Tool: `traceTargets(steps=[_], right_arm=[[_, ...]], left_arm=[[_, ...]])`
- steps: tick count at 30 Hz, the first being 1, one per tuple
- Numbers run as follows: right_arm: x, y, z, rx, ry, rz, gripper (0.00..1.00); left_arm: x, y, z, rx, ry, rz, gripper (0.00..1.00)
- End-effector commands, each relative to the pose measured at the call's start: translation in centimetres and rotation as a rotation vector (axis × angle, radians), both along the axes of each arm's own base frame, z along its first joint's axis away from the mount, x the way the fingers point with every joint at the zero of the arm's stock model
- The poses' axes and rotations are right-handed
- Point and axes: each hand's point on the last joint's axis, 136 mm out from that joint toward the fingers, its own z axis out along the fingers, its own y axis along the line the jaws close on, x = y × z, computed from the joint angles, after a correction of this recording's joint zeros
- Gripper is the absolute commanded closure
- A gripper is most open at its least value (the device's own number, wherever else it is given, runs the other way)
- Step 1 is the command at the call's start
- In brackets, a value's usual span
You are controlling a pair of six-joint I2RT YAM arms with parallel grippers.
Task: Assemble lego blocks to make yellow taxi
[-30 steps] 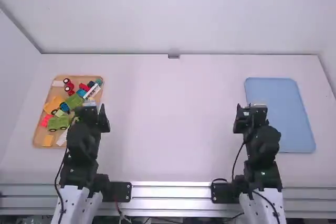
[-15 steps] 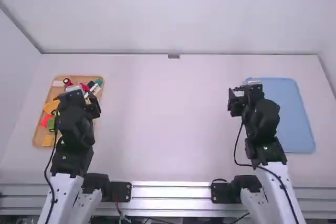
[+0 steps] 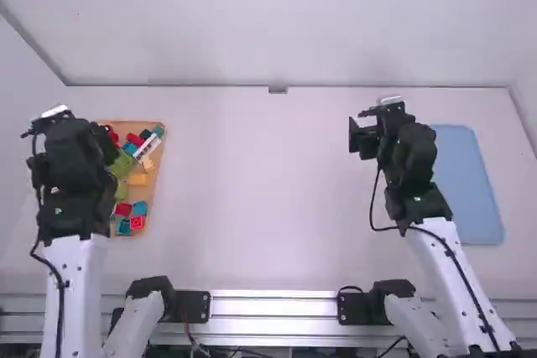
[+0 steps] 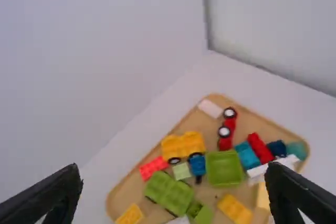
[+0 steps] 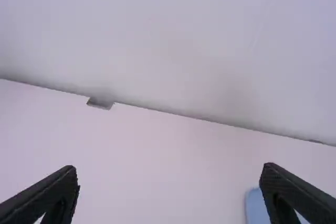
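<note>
Blocks sit loose in the tan tray (image 4: 252, 121) at my table's left side. Yellow wheeled block (image 4: 182, 142) lies near the rim, other yellow block (image 4: 235, 209) further in. Blue block (image 4: 197, 165) is between the wheeled one and the green block (image 4: 224, 170); red wheeled piece (image 4: 226, 143) is near the white block (image 4: 211, 108). Dark marks on the long white block (image 3: 148, 147), too small to read.

My left gripper (image 3: 69, 136) hangs at the tray's outer side, covering part of it from above; in its wrist view the left gripper (image 4: 172, 169) has fingers spread wide, nothing held. My right gripper (image 3: 379, 129) is just inward of the blue mat (image 3: 474, 182); wrist view has the right gripper (image 5: 169, 169) wide apart too, holding nothing.

White table (image 3: 260, 182) gives broad room between tray and mat, running back to the wall (image 3: 268, 23); grey bracket (image 3: 278, 90) sits mid-edge, metal rail (image 3: 273, 306) along the near edge.
</note>
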Motion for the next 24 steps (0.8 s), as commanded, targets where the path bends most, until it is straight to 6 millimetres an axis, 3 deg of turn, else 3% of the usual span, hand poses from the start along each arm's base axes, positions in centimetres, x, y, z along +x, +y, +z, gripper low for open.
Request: traceTargets(steps=[1, 15, 24], right_arm=[[0.8, 0.5, 1.8, -0.005, -0.033, 0.013, 0.06], [1.9, 0.8, 1.9, -0.013, -0.026, 0.021, 0.01], [1.9, 0.9, 1.9, -0.013, -0.026, 0.022, 0.01]], left_arm=[[0.6, 1.6, 1.0, -0.065, -0.003, 0.017, 0.06], [4.2, 10.6, -3.6, -0.284, 0.272, 0.013, 0.01], [6.7, 14.5, -6.0, -0.394, 0.402, -0.153, 0.01]])
